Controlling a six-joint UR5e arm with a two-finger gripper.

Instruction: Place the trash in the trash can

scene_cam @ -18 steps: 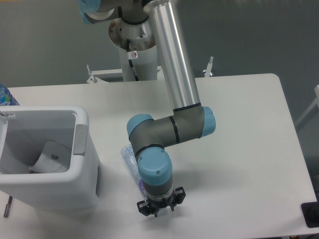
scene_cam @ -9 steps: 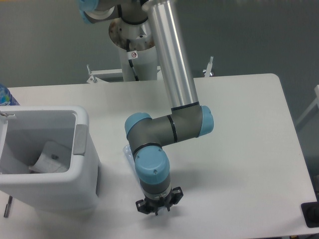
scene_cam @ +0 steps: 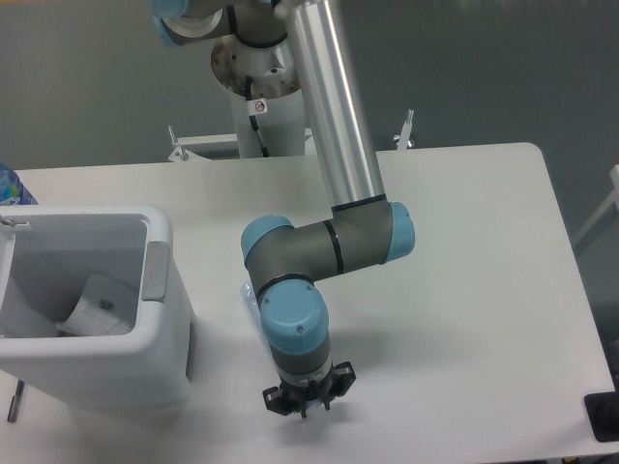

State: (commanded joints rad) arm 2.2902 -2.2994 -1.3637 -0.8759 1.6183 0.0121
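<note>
White worktop (scene_cam: 464, 290) against grey wall | trash can (scene_cam: 160, 319) at left edge, whitish package (scene_cam: 97, 307) already inside | bottle (scene_cam: 250, 298) just right of can, mostly hidden under the wrist, long axis seemingly running away-left to near-right | hand (scene_cam: 306, 400) low over it, toward the near edge; grip state cannot be told.

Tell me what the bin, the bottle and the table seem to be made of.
The bin looks like white moulded plastic, matte, with a thick rounded rim. The bottle, mostly hidden behind the arm, seems thin clear plastic: the table shows through it. The table has a smooth white matte top, perhaps laminate; the material is unclear.
</note>
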